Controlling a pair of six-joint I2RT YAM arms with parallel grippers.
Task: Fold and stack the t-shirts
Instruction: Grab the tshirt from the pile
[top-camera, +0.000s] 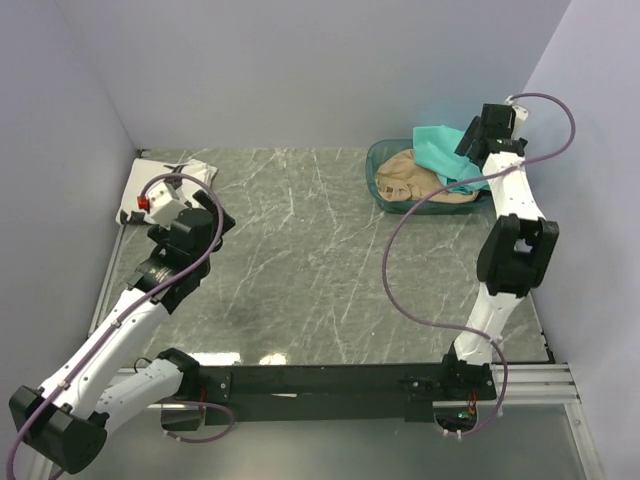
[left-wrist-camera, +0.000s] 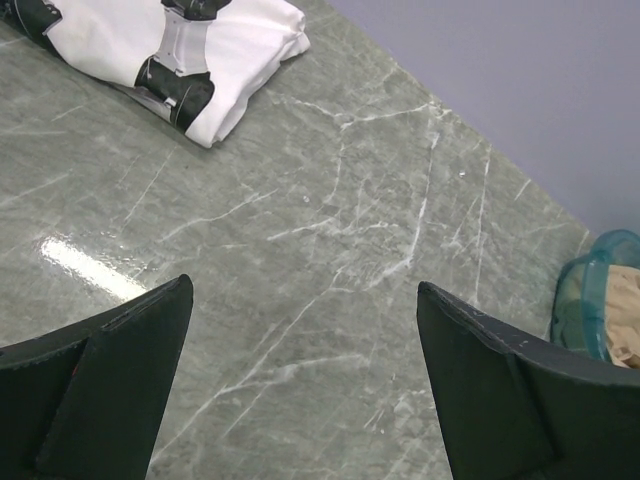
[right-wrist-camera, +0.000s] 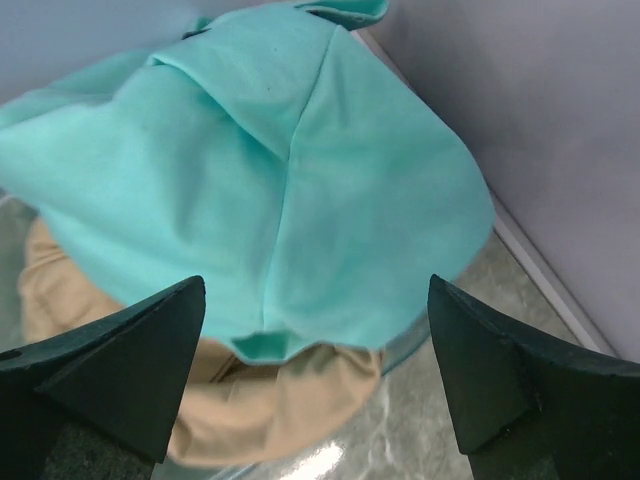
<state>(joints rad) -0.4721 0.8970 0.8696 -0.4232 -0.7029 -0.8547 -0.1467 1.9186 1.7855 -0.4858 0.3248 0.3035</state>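
Teal t-shirt lies in a soft heap on top of the tan garment. Both are inside a see-through tub at about 2 o'clock on the table. It sits on top, so it can be taken without digging. The right gripper hangs right over it with its two fingers spread wide and nothing between them. In the right wrist view the teal cloth fills the gap from 9 o'clock to 3 o'clock, so I think the arm is lined up to come down and pinch it.

The white t-shirt, with black prints, lies in a neat flat bundle at about 10 o'clock on the table. It looks folded, and I think it lies off to the side so there is room in the middle for folding the next one. The left gripper is near it but not touching, fingers wide apart and holding nothing. It looks like it is waiting out of the way.

Next, I think, the teal one comes out, gets folded and goes on the white one.
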